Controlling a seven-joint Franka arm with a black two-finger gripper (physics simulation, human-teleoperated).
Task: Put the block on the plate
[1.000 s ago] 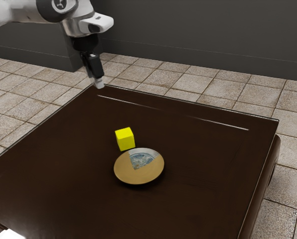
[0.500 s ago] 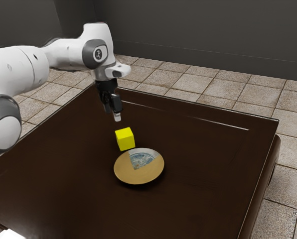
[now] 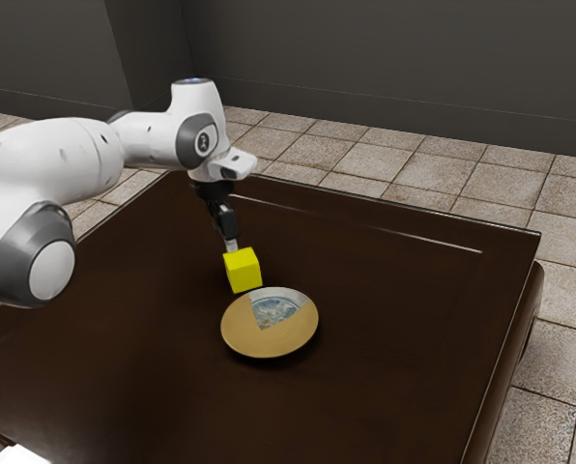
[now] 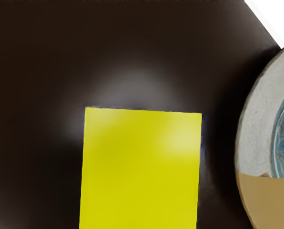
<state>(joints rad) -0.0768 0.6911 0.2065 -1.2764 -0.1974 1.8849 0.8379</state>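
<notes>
Over on the dark brown bench [image 3: 385, 290], looking at the yellow block [image 3: 242, 271] now, upright and resting on the bare surface. Just beside the plate [image 3: 259, 340], on neither rim nor centre, with a narrow strip of dark bench between in the wrist view. Close, very close, but apart.

And down comes the reach of the arm [image 3: 71, 159], in from the exterior view's left, bending low to put the gripper [image 3: 232, 246] right at the block. Angled down toward the top, near the edge farther from the exterior camera. Touching or merely hovering? Can't be told from here. Open or closed? Can't tell that either, with the tip partly hidden by the block in the exterior view.

Over to the wrist view, and looking straight down on the flat yellow top, square to the camera and brightly lit, with a soft glow on the bench alongside. Off to one side of the block, showing part of the plate: tan over one part, pale grey over another, blue patterned toward the middle.

Back to the exterior view, and lying flat on the bench, the plate, nearer the camera than the block. Beyond the bench, spreading out in pale squares, the tiled floor [image 3: 559, 300], and behind that, plain and dark grey, the wall [image 3: 394, 68].
</notes>
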